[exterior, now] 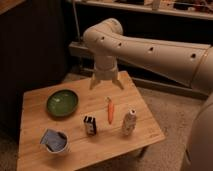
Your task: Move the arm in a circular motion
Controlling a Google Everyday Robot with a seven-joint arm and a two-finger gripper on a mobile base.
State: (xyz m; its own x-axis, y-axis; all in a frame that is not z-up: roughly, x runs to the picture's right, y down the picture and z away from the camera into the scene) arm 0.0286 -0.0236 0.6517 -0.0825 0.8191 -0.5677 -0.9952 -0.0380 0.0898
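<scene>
The thick cream-white arm (150, 50) reaches in from the right, with small dark holes along its tube and a bulbous joint (102, 36) at the top middle. From that joint a short segment points down to the gripper (106, 84). The gripper hangs over the far middle of the wooden table (145, 135), above and behind the carrot (110, 110). Its two tan-tipped fingers (94, 82) are spread apart and hold nothing.
On the table are a green bowl (62, 103) at the left, a small dark box (90, 125), a white bottle (129, 122) and a blue-and-white cup (54, 141) at the front left. Dark shelving stands behind the table. Carpet floor lies to the right.
</scene>
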